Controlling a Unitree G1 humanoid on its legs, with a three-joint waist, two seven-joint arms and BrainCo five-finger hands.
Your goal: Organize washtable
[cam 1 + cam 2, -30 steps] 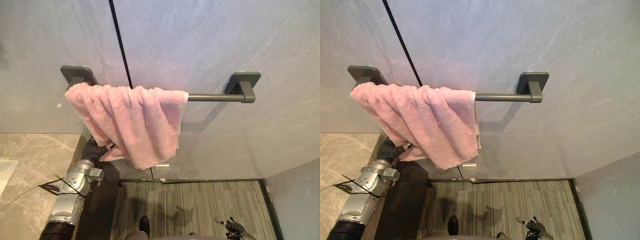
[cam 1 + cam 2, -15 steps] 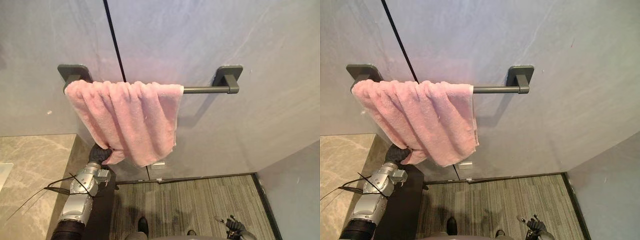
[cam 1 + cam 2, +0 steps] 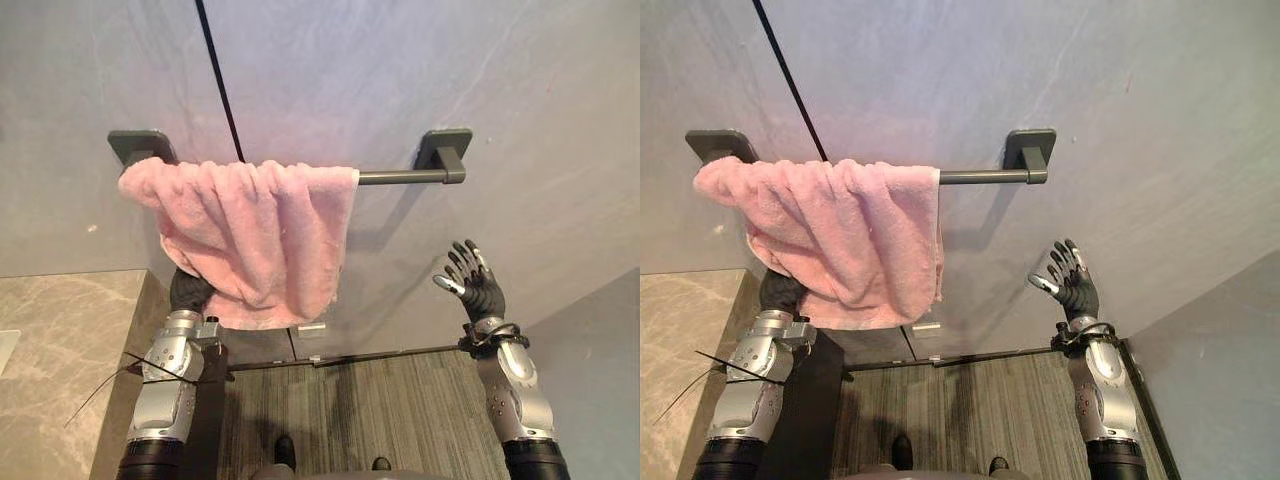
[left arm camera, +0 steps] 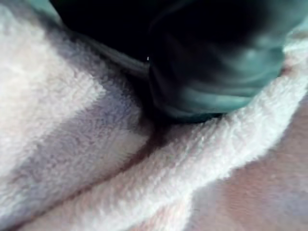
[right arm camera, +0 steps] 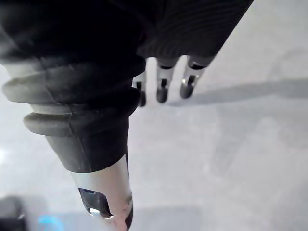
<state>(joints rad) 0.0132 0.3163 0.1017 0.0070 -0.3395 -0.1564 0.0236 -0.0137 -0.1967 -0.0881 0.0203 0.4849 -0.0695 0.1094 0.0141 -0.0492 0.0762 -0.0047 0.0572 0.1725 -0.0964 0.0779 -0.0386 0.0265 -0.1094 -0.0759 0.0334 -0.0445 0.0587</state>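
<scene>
Grey wall [image 3: 420,70] — towel [image 3: 250,230] on rail [image 3: 400,177]; left hand [image 3: 188,291] beneath, unclear; right hand [image 3: 479,290] splayed.

You have no lettering, number, label or sign that can be read here. The small pale patch [image 3: 318,329] on the wall [image 3: 400,80], at 6 o'clock from the pink towel [image 3: 250,230], is too small to tell whether it carries print.

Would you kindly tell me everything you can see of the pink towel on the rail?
The pink towel looks thick, fluffy terry. It hangs bunched in folds over the left part of the dark grey wall rail, leaving the right end bare; its lower edge is uneven. The left hand reaches up beneath its lower left corner, touching the cloth.
</scene>
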